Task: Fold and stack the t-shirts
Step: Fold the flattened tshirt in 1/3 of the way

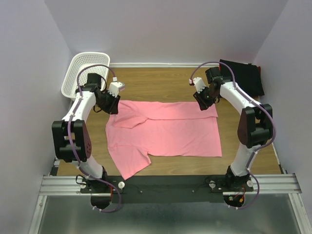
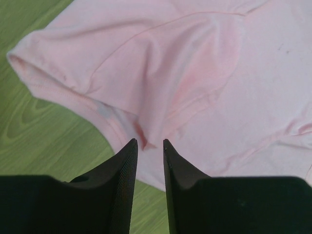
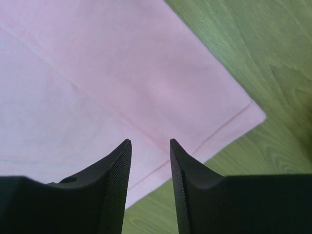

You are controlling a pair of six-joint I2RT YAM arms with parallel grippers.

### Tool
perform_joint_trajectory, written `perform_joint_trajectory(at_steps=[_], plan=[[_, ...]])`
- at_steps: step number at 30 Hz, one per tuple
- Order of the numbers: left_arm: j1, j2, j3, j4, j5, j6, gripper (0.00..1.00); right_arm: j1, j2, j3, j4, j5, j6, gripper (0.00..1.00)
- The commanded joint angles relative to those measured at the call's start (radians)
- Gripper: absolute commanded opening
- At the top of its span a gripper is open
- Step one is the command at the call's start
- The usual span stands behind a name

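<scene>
Top external view: a pink t-shirt (image 1: 165, 132) lies partly folded at the centre of a wooden table (image 1: 161, 80); the left gripper (image 1: 111, 103) is poised over its upper-left sleeve, the right gripper (image 1: 204, 101) over its upper-right corner; a white basket (image 1: 73, 73) is seen at upper left, a dark garment (image 1: 243, 74) at upper right.
Left wrist view: the fingers (image 2: 122, 180) are parted narrowly, nothing clasped, above puckered pink cloth.
Right wrist view: the fingers (image 3: 114, 180) are parted slightly, empty, above the shirt's corner.

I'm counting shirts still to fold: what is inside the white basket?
Inside the white basket only bare mesh shows, no shirts. Its near corner is covered by the left arm, so that part cannot be seen.
</scene>
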Motion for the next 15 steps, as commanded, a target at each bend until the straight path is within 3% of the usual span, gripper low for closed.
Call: perform_joint_trajectory(at_steps=[1,15], plan=[[-0.024,-0.003,-0.042,0.074,-0.037,-0.028,0.35,0.004,0.059,0.036,-0.046,-0.072,0.089,0.44],[-0.053,0.256,0.101,0.185,-0.097,-0.142,0.37,0.005,0.274,0.164,0.018,0.049,0.186,0.39]])
